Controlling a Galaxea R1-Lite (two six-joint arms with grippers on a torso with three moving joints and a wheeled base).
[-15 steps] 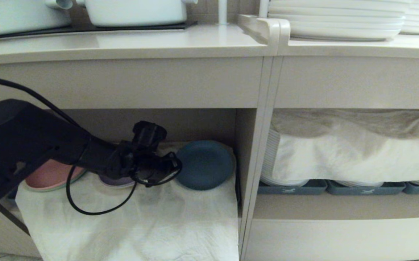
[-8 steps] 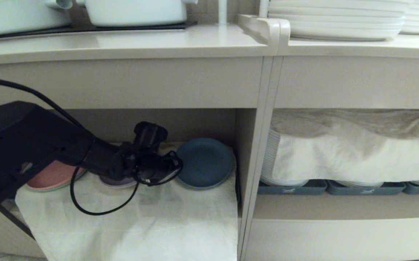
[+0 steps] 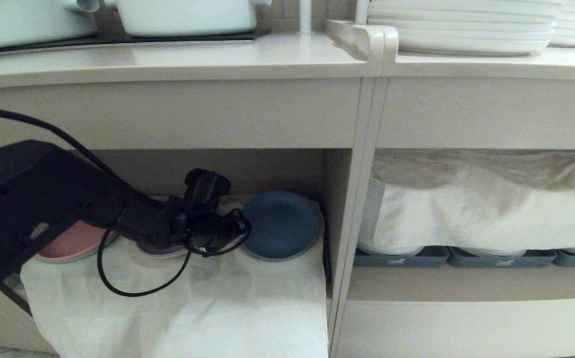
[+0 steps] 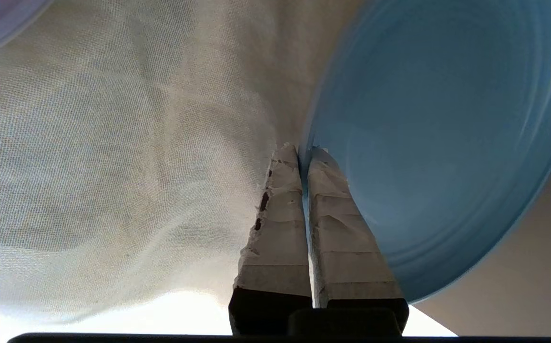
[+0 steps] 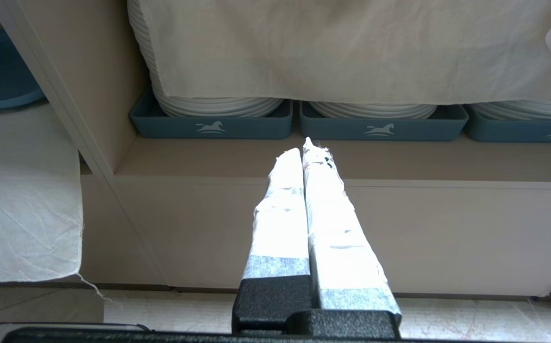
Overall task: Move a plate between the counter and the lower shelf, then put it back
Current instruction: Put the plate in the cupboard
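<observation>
1. At your far left, the pink plate [image 3: 71,242] and the purple plate [image 3: 160,250] are lying untouched on the white cloth [image 3: 178,303] of the lower shelf [image 3: 247,171], just as a second ago.
2. Next along, your left gripper [image 4: 304,152] is reaching into that cubby with its fingers [image 4: 280,209] pressed together on the near rim of the plate [image 3: 281,224]; the wrist view shows the rim pinched between them.
3. Over the last second the arm is barely moving, but the blue plate's tilt is shifting a little, its near edge staying lifted off the cloth. You are looking at a settled grasp, so the plate is likely starting its way out toward the table [image 3: 178,57] above.
4. The table's front stretch is lying free beside the pots.
5. To the right, your right gripper [image 5: 306,150] is idling with its fingers closed on nothing, facing the compartment of blue-grey trays [image 5: 211,125].
</observation>
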